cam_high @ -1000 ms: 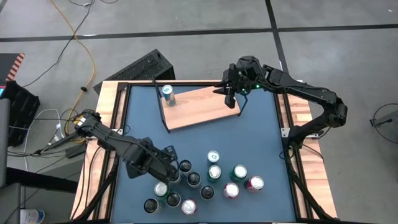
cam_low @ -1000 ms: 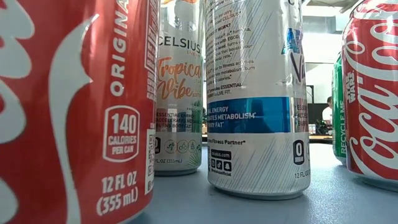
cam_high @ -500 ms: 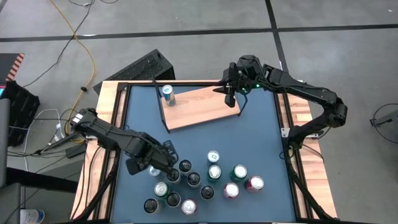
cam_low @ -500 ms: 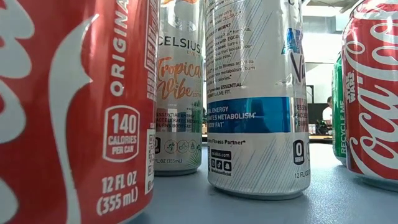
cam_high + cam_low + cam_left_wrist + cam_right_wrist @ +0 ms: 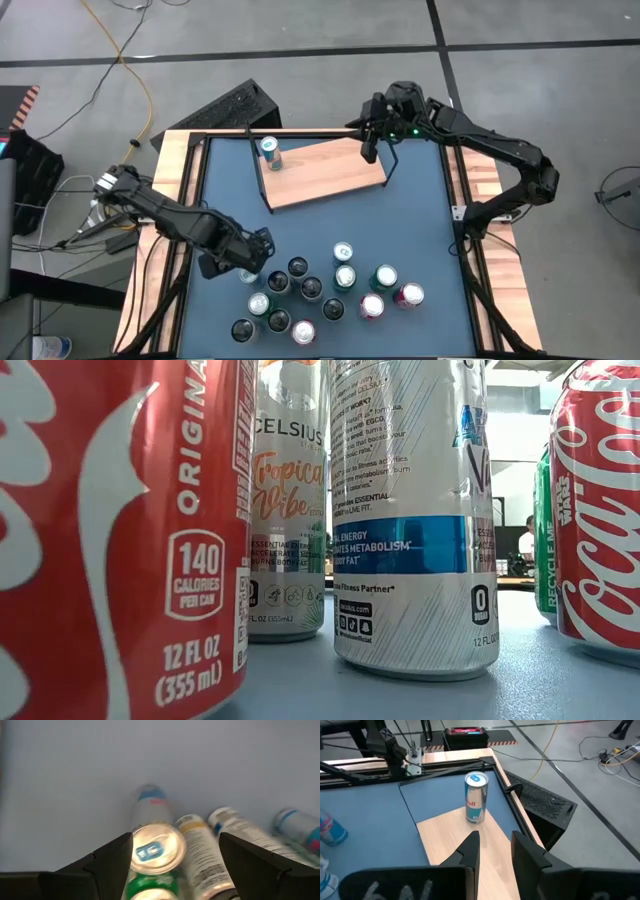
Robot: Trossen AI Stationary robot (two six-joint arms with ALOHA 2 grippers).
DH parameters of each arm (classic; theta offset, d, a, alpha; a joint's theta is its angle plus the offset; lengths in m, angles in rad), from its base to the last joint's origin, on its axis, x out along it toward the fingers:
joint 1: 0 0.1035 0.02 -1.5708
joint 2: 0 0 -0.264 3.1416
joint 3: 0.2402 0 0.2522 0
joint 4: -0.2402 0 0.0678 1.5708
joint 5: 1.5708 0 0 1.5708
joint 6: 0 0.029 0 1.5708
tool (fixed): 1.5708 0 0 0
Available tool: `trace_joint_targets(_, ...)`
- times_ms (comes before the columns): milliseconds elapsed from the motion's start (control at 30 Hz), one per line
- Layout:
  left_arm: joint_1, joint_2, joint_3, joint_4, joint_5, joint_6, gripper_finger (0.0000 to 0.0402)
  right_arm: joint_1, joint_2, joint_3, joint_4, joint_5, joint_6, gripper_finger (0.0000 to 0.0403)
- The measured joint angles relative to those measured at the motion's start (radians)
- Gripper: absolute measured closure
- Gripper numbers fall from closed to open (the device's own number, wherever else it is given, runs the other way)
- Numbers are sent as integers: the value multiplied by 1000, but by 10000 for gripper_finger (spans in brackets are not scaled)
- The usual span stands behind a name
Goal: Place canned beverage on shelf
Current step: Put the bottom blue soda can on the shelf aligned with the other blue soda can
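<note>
The shelf [image 5: 322, 172] lay on the blue surface [image 5: 420, 230] toward its far edge, with one can [image 5: 269, 152] upright at the shelf's far left corner. The right gripper [image 5: 369, 152] hovered over the shelf's far right corner, jaws narrowly parted and holding nothing. The left gripper [image 5: 252, 272] sat low at the left end of the can cluster [image 5: 325, 292] near the surface's front edge, jaws wide apart above a silver-topped can [image 5: 152, 850], not clamped on it

Shelf [image 5: 325, 172] mostly bare; lone can [image 5: 270, 152] at its 10 o'clock corner; can cluster [image 5: 320, 295] crowds table's 6 o'clock.
</note>
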Motion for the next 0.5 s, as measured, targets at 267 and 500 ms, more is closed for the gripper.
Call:
trace_joint_targets(267, -48, 31, 2, 59, 23, -10, 118, 3, 0, 0, -7, 1, 0, 307)
trace_joint_targets(500, -69, 84, 2, 37, 70, -5, 118, 3, 0, 0, -39, -1, 0, 307)
